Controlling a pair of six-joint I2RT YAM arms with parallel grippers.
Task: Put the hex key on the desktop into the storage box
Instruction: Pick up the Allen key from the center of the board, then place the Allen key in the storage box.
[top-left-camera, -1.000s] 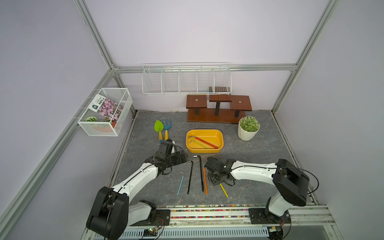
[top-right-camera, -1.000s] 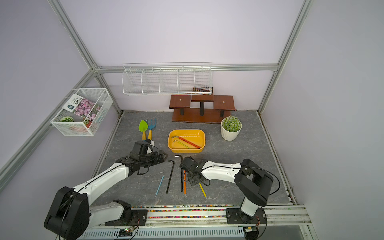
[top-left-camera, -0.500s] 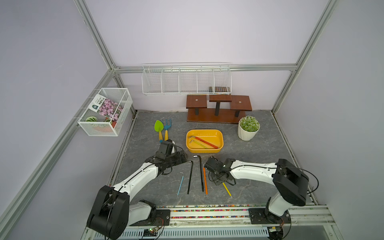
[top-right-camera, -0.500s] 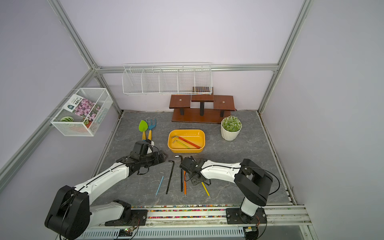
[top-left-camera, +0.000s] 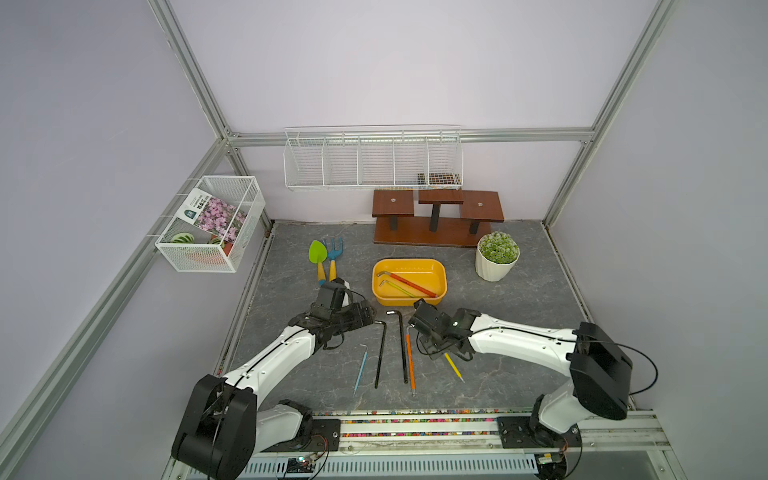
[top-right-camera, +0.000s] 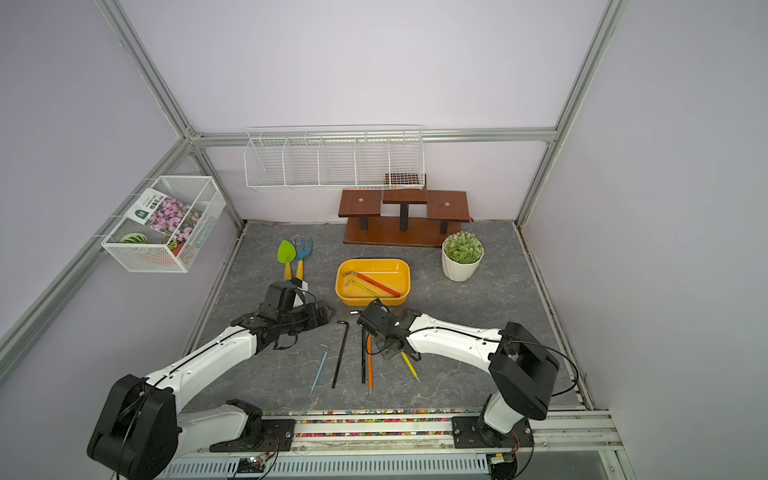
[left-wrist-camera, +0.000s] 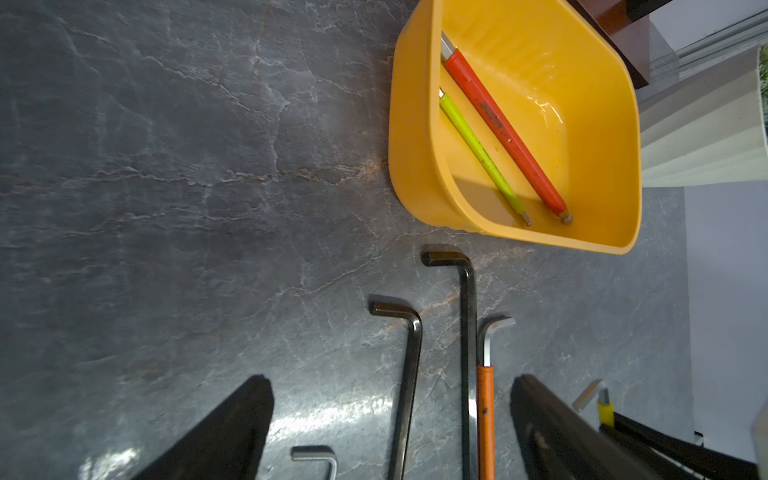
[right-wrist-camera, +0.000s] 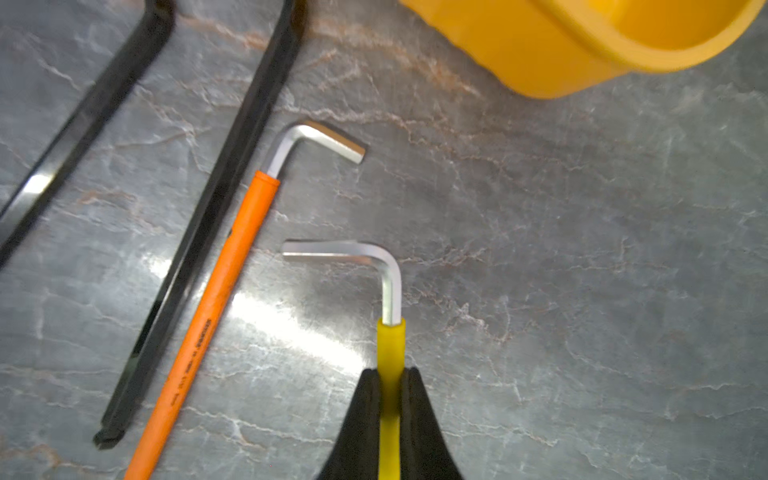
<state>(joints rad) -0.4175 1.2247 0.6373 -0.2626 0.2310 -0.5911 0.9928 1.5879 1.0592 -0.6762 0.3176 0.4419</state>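
The right fingers (right-wrist-camera: 361, 415) are clenched on the yellow-sleeved hex key (right-wrist-camera: 390, 345), pinching its sleeve just behind the bare metal bend. In both top views that key's long axis runs from 11 o'clock, under the fingers, to 5 o'clock, where its free tip points toward the front edge. Its short bent arm turns toward the orange-sleeved hex key (top-left-camera: 410, 361) just beside it. I cannot tell whether it rests on the surface or is lifted.

The left fingers (left-wrist-camera: 232, 424) are released and spread wide, grasping nothing. They sit just beside the bend of the shorter black hex key (top-left-camera: 380, 353), at its 9 o'clock.

That key, the longer black hex key (top-left-camera: 402, 345), the orange one and a thin blue-sleeved hex key (top-left-camera: 360, 370) lie side by side, axes near 12-to-6, bends at 12. The storage box (top-left-camera: 390, 301) stands near, at 11 o'clock from the right fingers. It holds a red-sleeved hex key (top-left-camera: 411, 284) and a green-sleeved hex key (top-left-camera: 402, 289), both lying 10-to-4.

The worktop (top-left-camera: 550, 311) is dark grey with pale marbled veins and a glossy glare. Lilac walls (top-left-camera: 395, 62) and an aluminium frame (top-left-camera: 519, 135) enclose it. A wooden stand (top-left-camera: 436, 232) sits at 12 o'clock, a potted plant (top-left-camera: 497, 257) at 2, a green trowel (top-left-camera: 318, 253) and a blue hand fork (top-left-camera: 334, 253) at 10. White wire baskets (top-left-camera: 374, 166) hang on the walls.
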